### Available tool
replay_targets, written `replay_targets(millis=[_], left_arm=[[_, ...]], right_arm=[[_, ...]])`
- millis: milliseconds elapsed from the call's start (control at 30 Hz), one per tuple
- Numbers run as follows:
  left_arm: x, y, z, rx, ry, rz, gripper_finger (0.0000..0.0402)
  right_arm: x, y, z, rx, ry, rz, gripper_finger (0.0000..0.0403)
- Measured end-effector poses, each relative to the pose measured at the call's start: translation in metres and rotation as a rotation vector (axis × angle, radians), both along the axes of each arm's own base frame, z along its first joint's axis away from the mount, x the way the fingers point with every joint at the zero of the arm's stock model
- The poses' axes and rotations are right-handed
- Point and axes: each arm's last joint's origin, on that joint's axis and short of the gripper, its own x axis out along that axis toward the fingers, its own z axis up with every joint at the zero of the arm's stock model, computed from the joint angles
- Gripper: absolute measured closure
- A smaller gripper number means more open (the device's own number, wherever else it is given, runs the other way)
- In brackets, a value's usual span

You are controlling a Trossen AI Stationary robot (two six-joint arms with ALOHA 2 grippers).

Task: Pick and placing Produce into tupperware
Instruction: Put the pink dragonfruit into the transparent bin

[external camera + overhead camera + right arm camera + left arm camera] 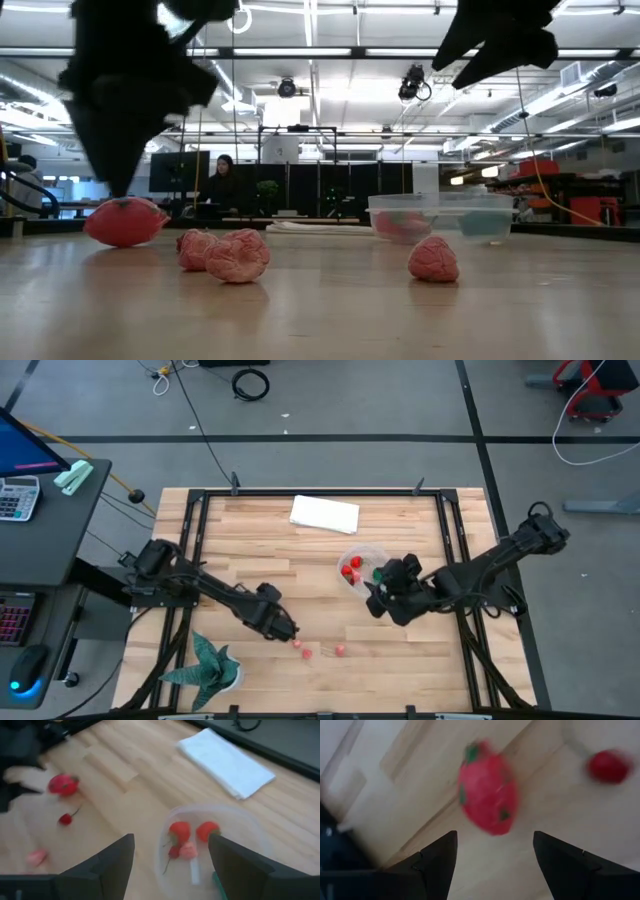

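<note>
The left claw (289, 630) hangs low over the near middle of the wooden worktop (250, 540), its fingers (437, 857) spread wide with nothing between them. Just ahead of them a red strawberry-like piece of produce (487, 792) with green flecks lies on the wood, clear of both fingers. A small red cherry (607, 766) with a thin stem lies near it. From the low camera the red piece sits under the dark bulk of the left claw, and three pink, wrinkled pieces (237, 255) rest on the worktop to its right, two touching each other and one (433, 259) apart.

The right claw (378, 600) hovers just at the near side of the tupperware (362, 552), right of the worktop's middle. Its fingers (107, 865) are spread and empty. The clear round tupperware (250, 827) stands upright and holds two red pieces (180, 831), a smaller pink one, a dark cherry, and something green at its edge.

A folded white cloth (324, 514) lies flat at the far side of the worktop, well apart from the tupperware. A spiky teal potted plant (205, 665) stands at the near left corner. Off the worktop's left side is a dark desk with a calculator (18, 497); its key markings are too small to read. No brand, label or legible writing shows on the tub or produce. A person sits in the room far behind.
</note>
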Motion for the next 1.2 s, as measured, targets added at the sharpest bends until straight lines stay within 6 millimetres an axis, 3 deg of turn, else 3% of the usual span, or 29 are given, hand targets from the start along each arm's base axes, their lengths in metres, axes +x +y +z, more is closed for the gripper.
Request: replay_targets(millis=[167, 467, 900, 1200], left_arm=[[-0.015, 0.002, -0.018, 0.046, 0.032, 0.097, 0.0134], [-0.002, -0.003, -0.014, 0.014, -0.090, 0.078, 0.0141], [0.022, 0.017, -0.014, -0.008, -0.252, 0.194, 0.0134], [0.029, 0.036, -0.014, 0.001, -0.266, 0.256, 0.0134]], right_arm=[[-0.008, 0.019, 0.000, 0.000, 0.000, 0.081, 0.0137], [-0.022, 0.042, 0.000, -0.007, 0.009, 0.186, 0.0137], [-0.027, 0.044, -0.002, -0.104, 0.090, 0.274, 0.0137], [-0.026, 0.043, -0.001, -0.188, 0.144, 0.345, 0.0137]])
